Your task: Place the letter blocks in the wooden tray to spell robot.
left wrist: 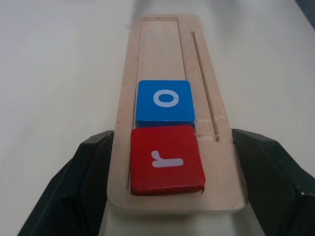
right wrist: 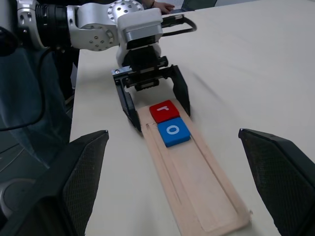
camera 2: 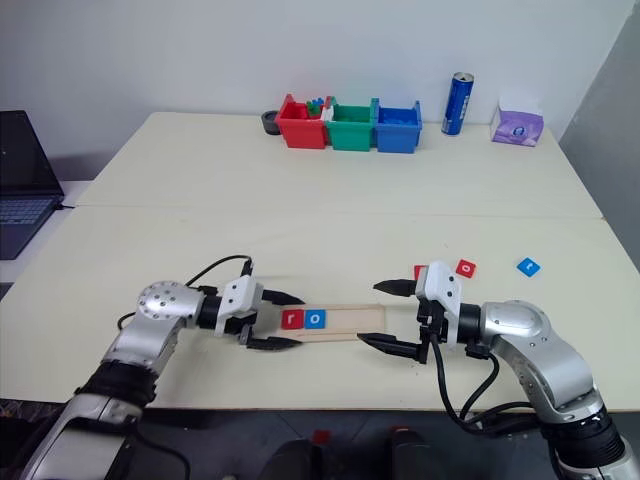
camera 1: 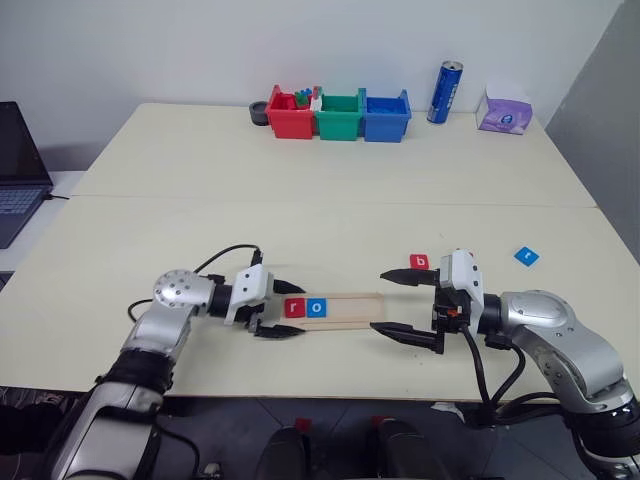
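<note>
The wooden tray (camera 1: 345, 309) lies near the table's front edge. A red r block (camera 1: 294, 307) and a blue o block (camera 1: 316, 307) sit side by side at its left end. My left gripper (camera 1: 285, 310) is closed on that end, one finger on each side. At the tray's right end my right gripper (camera 1: 384, 302) points along it, open and empty. A red b block (camera 1: 419, 262), another red block (camera 2: 466, 267) and a blue block (camera 1: 526, 256) lie loose on the table behind my right gripper.
Red (camera 1: 290, 116), green (camera 1: 339, 117) and blue (camera 1: 386, 117) bins stand at the table's far edge, with a blue can (camera 1: 445, 92) and a purple packet (camera 1: 505, 112) to their right. A laptop (camera 1: 18, 172) sits off the table's left side.
</note>
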### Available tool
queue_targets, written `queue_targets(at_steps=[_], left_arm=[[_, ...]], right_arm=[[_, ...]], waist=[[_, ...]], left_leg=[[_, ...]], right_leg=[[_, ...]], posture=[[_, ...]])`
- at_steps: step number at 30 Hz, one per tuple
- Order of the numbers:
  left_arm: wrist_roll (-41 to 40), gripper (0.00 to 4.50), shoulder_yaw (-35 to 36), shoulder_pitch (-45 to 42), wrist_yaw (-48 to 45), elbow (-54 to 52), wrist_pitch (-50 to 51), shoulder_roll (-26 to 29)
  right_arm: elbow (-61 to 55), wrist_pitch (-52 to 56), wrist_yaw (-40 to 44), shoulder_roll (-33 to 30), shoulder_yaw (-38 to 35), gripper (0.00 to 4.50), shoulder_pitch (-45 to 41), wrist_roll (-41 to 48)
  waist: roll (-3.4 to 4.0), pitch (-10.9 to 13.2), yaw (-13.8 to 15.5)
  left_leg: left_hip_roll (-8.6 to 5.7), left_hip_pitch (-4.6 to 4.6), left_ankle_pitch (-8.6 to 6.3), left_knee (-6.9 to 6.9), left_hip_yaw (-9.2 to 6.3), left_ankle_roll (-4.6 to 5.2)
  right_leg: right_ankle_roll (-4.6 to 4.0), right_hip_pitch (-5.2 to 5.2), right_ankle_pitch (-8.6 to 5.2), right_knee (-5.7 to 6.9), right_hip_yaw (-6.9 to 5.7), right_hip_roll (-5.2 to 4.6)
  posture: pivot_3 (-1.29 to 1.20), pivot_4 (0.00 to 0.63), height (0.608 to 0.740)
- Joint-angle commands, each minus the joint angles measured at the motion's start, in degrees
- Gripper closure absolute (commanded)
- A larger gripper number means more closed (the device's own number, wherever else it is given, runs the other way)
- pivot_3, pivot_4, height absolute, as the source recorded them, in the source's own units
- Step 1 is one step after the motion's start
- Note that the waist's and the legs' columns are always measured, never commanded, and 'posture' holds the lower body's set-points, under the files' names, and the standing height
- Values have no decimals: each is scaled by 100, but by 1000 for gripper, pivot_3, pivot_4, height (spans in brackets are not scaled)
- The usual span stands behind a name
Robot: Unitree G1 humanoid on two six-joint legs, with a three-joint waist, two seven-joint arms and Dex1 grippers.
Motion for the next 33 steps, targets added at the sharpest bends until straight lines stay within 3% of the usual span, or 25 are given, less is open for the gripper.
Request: queue_targets(at_steps=[1,9,20,22,24,33], left_arm=[[178,1113,-57,-327,-53,563,-369,-66],[301,1113,-132,-684,-314,1387,-846,-276],[241,1113,-79,-536,-545,1387,-861,-125],[244,361,-66,-561,-513,1418,-870,-137],[257,24,-59,-602,-498,1453,-855,-155],[232,24,3,-684,-568,1393,-741,-119]], right_arm=[[-187,-124,0,-2,-63,0,-16,25],[-298,-100,-131,-16,-143,0,103,22],[-338,-87,-235,-12,-163,0,163,44],[-319,-77,-241,-7,-158,0,131,50],[-310,-72,-235,-11,-162,0,118,57],[-241,-68,-219,-37,-200,0,93,56]], waist=[[0,0,-9],[-1,0,-24],[-1,0,-29],[0,0,-31],[0,0,-27],[0,0,-28]], left_leg=[[0,0,0,-1,1,0],[2,0,-1,0,0,1],[4,1,-1,0,-2,1],[4,1,-1,0,-2,1],[4,2,-1,-1,-1,1],[4,2,-1,0,-1,1]], right_leg=[[0,0,0,0,1,0],[0,-1,0,1,2,2],[0,-1,0,4,2,3],[0,-1,0,4,1,3],[0,-1,0,4,1,4],[0,-1,0,5,1,4]], posture=[[0,150,740],[0,150,740],[0,150,740],[0,150,740],[0,150,740],[0,150,740]])
